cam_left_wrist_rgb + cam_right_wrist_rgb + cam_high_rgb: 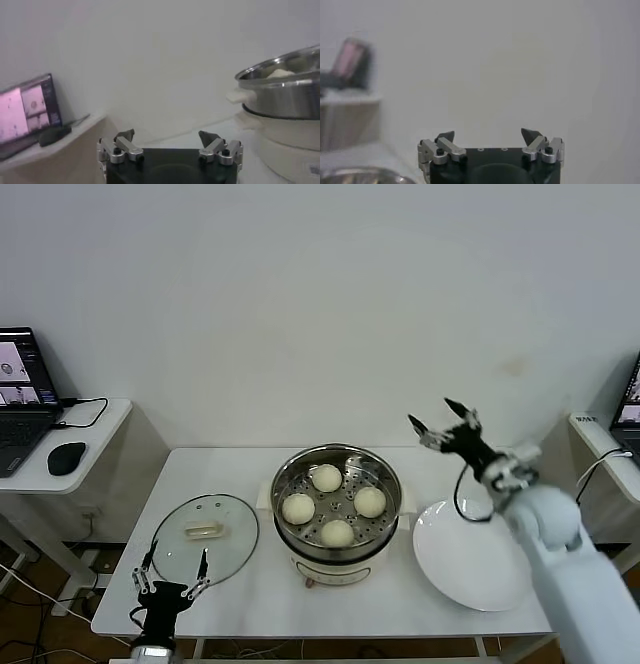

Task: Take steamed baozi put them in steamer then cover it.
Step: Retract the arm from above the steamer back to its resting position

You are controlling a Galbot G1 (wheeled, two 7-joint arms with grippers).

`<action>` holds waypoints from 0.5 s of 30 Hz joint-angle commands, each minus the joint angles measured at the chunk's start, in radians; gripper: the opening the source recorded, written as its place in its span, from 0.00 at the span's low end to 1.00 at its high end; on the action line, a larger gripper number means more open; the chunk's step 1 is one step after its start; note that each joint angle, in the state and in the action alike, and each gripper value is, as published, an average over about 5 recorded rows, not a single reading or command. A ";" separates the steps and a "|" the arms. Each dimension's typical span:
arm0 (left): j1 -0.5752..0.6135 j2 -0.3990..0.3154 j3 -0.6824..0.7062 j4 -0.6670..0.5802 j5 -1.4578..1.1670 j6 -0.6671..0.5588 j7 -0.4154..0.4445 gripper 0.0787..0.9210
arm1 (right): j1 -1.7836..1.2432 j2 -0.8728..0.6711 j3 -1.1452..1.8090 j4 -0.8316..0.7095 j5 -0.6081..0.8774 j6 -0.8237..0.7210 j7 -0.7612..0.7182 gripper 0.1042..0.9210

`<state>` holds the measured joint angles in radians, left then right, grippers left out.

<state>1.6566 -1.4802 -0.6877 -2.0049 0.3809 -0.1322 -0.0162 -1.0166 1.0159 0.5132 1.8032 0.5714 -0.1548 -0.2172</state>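
Nearest you, the left gripper [170, 576] sits at the table's [240, 604] front edge, jaws spread wide and empty, just short of the cover [205, 536]. The cover lies flat beside the steamer [337, 502], its oblong handle running left to right. Only your head view shows all four steamed baozi [338, 533] on the perforated tray; the left wrist view catches one bun top [281, 73] over the steamer rim [280, 70]. To the right, the white plate [478, 556] sits just short of the front edge. Farthest, the right gripper [443, 422] hangs high above the table's back right, fully open, holding nothing.
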 commanded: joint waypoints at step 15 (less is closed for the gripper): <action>-0.242 0.227 0.132 0.296 1.051 0.304 -0.108 0.88 | -0.546 0.245 0.347 0.185 -0.036 0.183 0.042 0.88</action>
<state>1.5209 -1.3597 -0.6297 -1.8517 1.0586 -0.0389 -0.0702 -1.4282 1.1936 0.7794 1.9399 0.5556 -0.0225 -0.1795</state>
